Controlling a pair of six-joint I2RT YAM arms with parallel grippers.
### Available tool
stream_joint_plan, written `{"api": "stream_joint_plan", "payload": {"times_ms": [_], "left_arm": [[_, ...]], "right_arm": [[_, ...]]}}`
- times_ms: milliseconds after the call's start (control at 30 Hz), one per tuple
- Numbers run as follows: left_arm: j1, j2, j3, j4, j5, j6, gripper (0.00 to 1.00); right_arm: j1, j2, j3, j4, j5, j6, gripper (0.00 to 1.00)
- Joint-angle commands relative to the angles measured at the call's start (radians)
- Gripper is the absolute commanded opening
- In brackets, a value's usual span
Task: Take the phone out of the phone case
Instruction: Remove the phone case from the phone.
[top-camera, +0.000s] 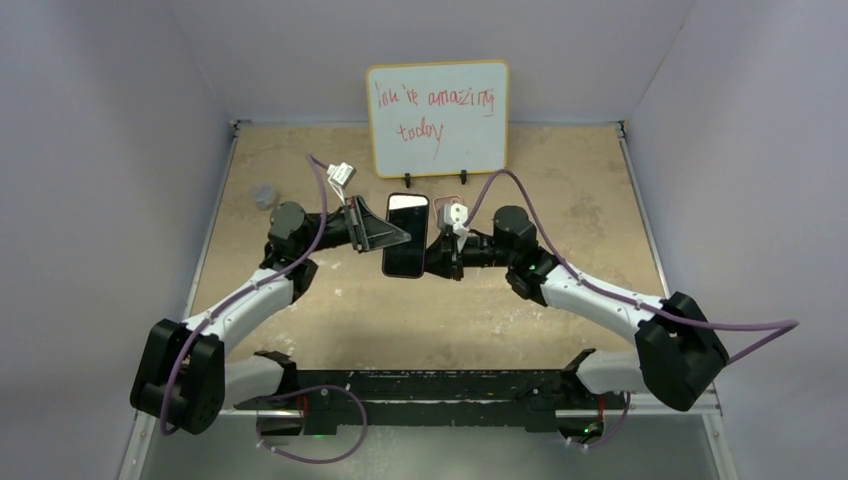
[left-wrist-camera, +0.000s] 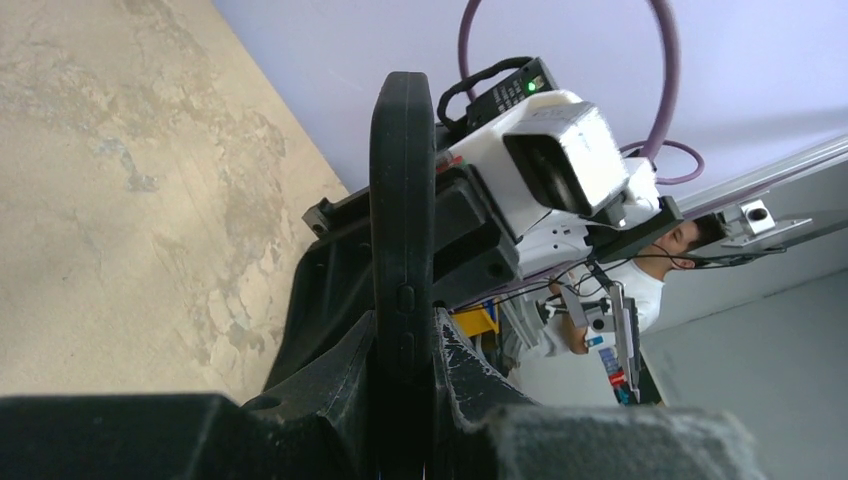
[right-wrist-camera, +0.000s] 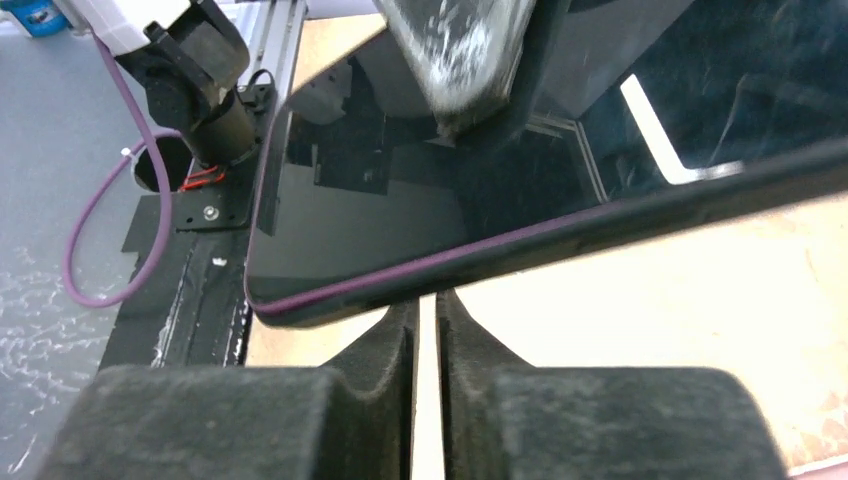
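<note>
The phone (top-camera: 406, 235), dark-screened with a thin purple rim, sits in a black phone case and is held above the table between both arms. My left gripper (top-camera: 393, 238) is shut on its left side. In the left wrist view the case (left-wrist-camera: 402, 180) stands edge-on, side buttons showing, clamped at my left gripper (left-wrist-camera: 403, 322). My right gripper (top-camera: 433, 250) is at the phone's right edge. In the right wrist view my right gripper (right-wrist-camera: 428, 298) has its jaws nearly together with nothing between them, tips just under the edge of the phone (right-wrist-camera: 400, 220).
A whiteboard (top-camera: 437, 118) with red writing stands at the back centre on two small stands. A small grey object (top-camera: 264, 194) lies at the back left. Pale walls enclose the tan table (top-camera: 560, 190) on three sides.
</note>
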Motion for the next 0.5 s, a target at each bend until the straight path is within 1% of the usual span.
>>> {"api": "stream_joint_plan", "payload": {"times_ms": [0, 67, 167, 267, 333, 400, 467], "left_arm": [[-0.002, -0.036, 0.017, 0.087, -0.041, 0.001, 0.00], [-0.002, -0.039, 0.009, 0.123, -0.070, -0.020, 0.00], [-0.002, -0.054, -0.009, 0.132, -0.126, -0.034, 0.00], [-0.002, -0.065, -0.038, 0.148, -0.186, -0.056, 0.00], [-0.002, -0.060, -0.059, 0.183, -0.203, -0.085, 0.00], [-0.002, -0.042, -0.074, 0.228, -0.198, -0.122, 0.00], [-0.002, -0.020, -0.089, 0.283, -0.197, -0.163, 0.00]], "right_arm": [[0.001, -0.043, -0.076, 0.104, 0.042, 0.110, 0.18], [0.001, -0.065, -0.112, 0.131, 0.068, 0.147, 0.27], [0.001, -0.091, -0.175, 0.248, 0.132, 0.229, 0.39], [0.003, -0.090, -0.249, 0.438, 0.174, 0.362, 0.46], [0.005, -0.086, -0.286, 0.532, 0.197, 0.409, 0.50], [0.006, -0.083, -0.300, 0.574, 0.202, 0.423, 0.53], [0.005, -0.073, -0.285, 0.573, 0.196, 0.433, 0.55]]}}
